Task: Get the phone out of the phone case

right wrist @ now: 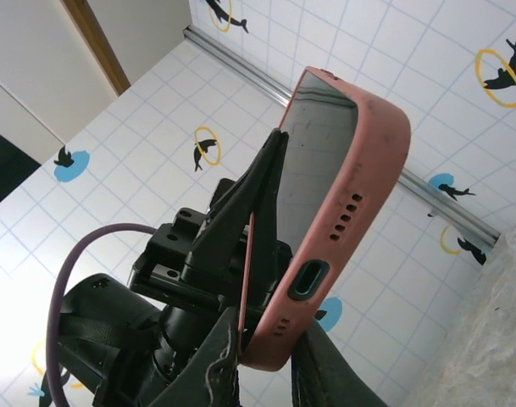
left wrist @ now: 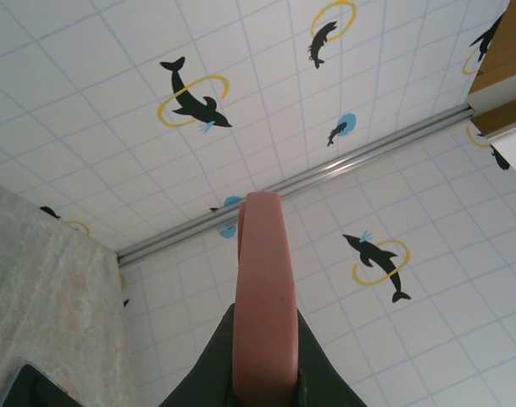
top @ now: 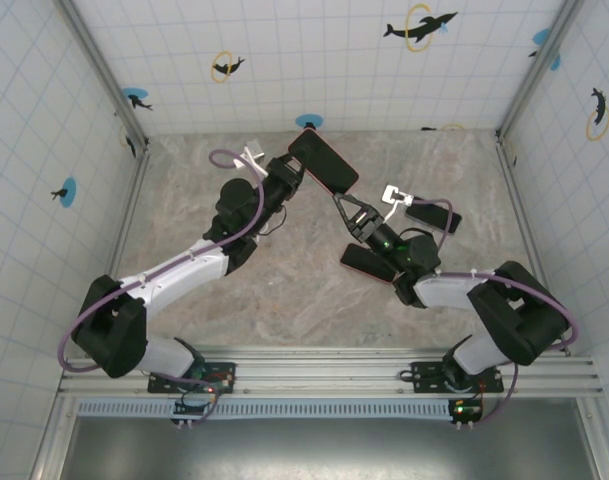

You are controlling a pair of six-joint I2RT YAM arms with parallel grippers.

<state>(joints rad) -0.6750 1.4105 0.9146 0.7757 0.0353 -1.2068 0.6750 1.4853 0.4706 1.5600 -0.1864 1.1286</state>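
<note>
The phone point(top: 322, 160), dark-screened and set in a pink phone case point(right wrist: 359, 195), is held up in the air at the back middle. My left gripper point(top: 296, 172) is shut on its left end; in the left wrist view the case's pink edge point(left wrist: 262, 288) rises between the dark fingers point(left wrist: 208, 365). My right gripper point(top: 337, 197) comes from below right and is shut on the case's lower corner. The right wrist view has its fingers point(right wrist: 211, 373) on either side of that corner, near the charging port point(right wrist: 308, 278). The screen point(right wrist: 313, 161) faces the left gripper's finger point(right wrist: 258, 195).
Two dark flat devices lie on the marbled table point(top: 284, 290), one point(top: 369, 262) under the right arm and one point(top: 431, 216) further right. A dark device corner point(left wrist: 29, 390) is at the left wrist view's lower left. Tiled walls with dolphin prints enclose the table.
</note>
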